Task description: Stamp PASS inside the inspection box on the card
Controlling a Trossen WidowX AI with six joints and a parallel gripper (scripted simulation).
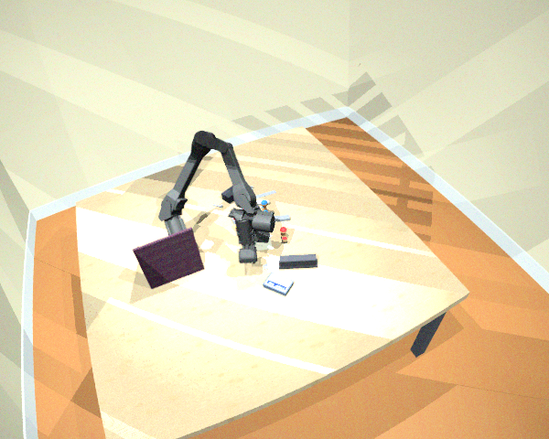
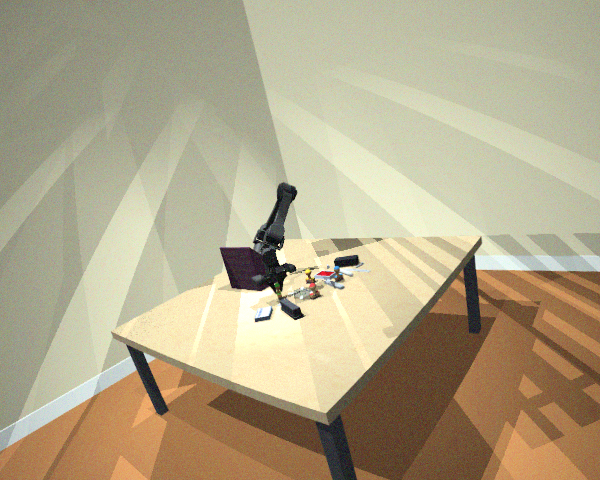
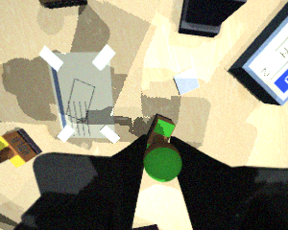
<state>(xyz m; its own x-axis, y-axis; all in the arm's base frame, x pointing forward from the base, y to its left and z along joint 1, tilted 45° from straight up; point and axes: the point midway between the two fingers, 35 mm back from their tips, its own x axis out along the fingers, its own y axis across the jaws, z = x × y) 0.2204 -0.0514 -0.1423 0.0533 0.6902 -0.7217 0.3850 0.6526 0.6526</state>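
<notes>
- One green-topped stamp (image 2: 278,290) (image 3: 162,164) is pinched in my gripper (image 1: 255,246) (image 2: 277,284) (image 3: 157,139). Its fingers are only a little way open, snug around the stamp. I can't tell if its bottom touches the wood.
- Just beside it is the card (image 2: 303,293) (image 3: 98,67), with white tape on its four corners. A thin box (image 3: 82,98) is drawn on it, sitting tilted, with lines by its low end.
- A yellow-topped stamp (image 2: 309,276) (image 3: 20,146) is near the card's other side.
- A small pale square (image 3: 186,81) lies between the card and the blue-and-white stamp pad (image 1: 278,283) (image 2: 263,313) (image 3: 283,62). A long black block (image 1: 297,261) (image 2: 291,308) (image 3: 199,19) is near that pad.
- I see a red-topped stamp (image 1: 283,232) (image 2: 313,290), a blue-topped stamp (image 1: 263,203) (image 2: 337,272) and a red pad (image 2: 325,274) too.
- A dark purple board (image 1: 168,258) (image 2: 243,268) leans by my arm.
- Under it all is a big, pale wood table (image 1: 218,340) (image 2: 290,351) with dark legs (image 1: 427,334) (image 2: 336,449). Bright stripes of light cross its top.
- Farther out, I see an orange-brown floor (image 1: 454,401) (image 2: 212,439), then white trim (image 1: 146,172) (image 2: 548,263) and cream walls (image 1: 170,70) (image 2: 445,103) with streaks of light and shade.
</notes>
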